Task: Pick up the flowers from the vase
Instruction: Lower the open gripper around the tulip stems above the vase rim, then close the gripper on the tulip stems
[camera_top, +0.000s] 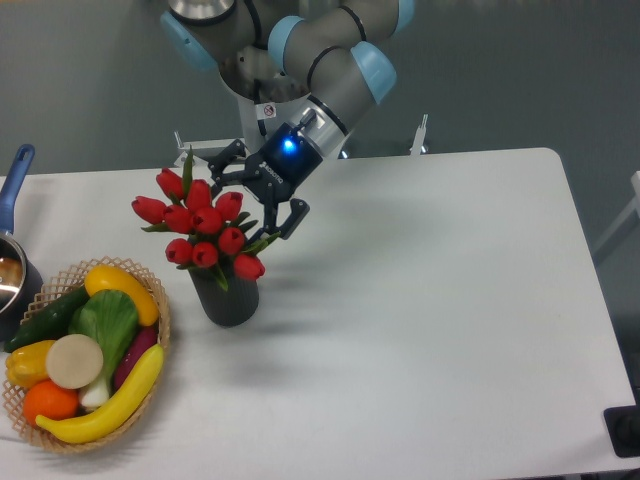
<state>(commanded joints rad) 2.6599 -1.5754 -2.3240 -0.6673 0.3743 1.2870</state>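
The flowers (200, 225), a bunch of red tulip buds with green leaves, stand in the dark grey vase (230, 300) on the left half of the white table. The bunch spreads wider than the vase and hides its rim. My gripper (257, 195) comes down from the back at a slant and sits at the upper right of the bunch. Its jaws are open, with one finger (228, 160) behind the top buds and the other finger (294, 218) to the right of them. Whether the fingers touch the buds I cannot tell.
A wicker basket (163, 310) full of colourful fruit and vegetables sits left of the vase, near the front left corner. A metal pot (12, 280) with a blue handle (18, 165) is at the left edge. The table's right edge is at the far right.
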